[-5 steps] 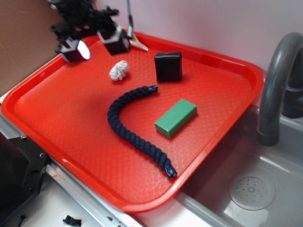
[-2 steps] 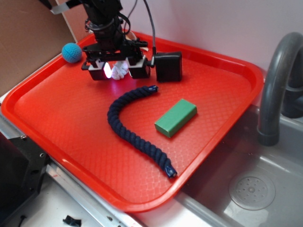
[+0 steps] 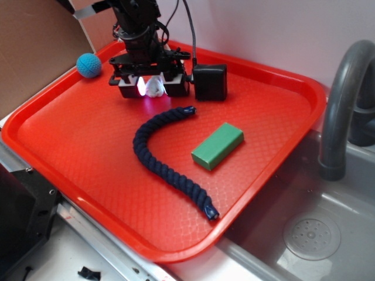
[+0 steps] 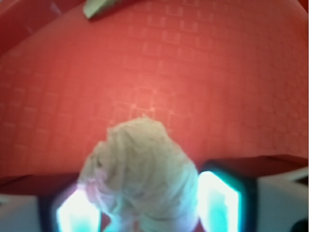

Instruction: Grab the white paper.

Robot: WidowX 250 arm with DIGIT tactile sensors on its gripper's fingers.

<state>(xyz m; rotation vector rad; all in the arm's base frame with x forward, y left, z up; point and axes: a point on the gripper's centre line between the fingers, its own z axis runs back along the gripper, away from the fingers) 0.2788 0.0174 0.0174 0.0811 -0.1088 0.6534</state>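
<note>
White paper [image 4: 142, 174] between tool [image 3: 153, 87] fingers

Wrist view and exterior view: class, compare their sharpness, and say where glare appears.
Wrist view: soft and blurred, the white paper hazy, with the glowing pads blown out. Exterior view: sharper, with a bright glow between the gripper fingers, beside the paper.

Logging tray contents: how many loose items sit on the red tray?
5: blue ball far-left corner, crumpled white paper wad between claw fingers, black box, navy rope, green block. Others may be hidden.
</note>
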